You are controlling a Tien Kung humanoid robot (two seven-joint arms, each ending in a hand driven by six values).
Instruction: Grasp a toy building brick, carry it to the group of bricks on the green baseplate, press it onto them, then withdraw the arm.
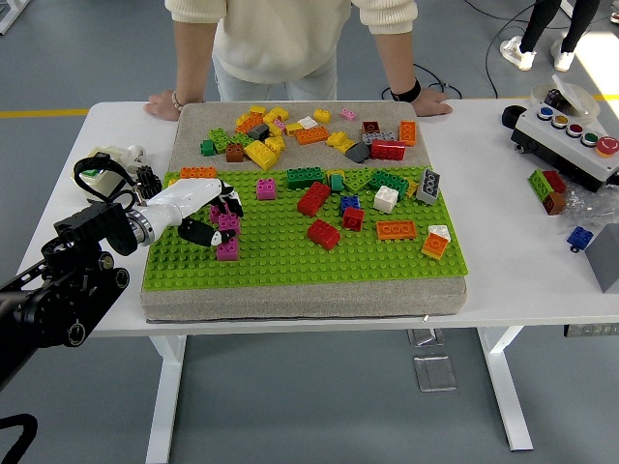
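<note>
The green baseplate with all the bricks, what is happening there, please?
The robot's left hand reaches over the left end of the green baseplate, at the magenta bricks stacked there. Whether its fingers grip a brick cannot be told. Loose bricks lie on the grey mat behind. A person stands at the far side, both hands resting on the table.
</note>
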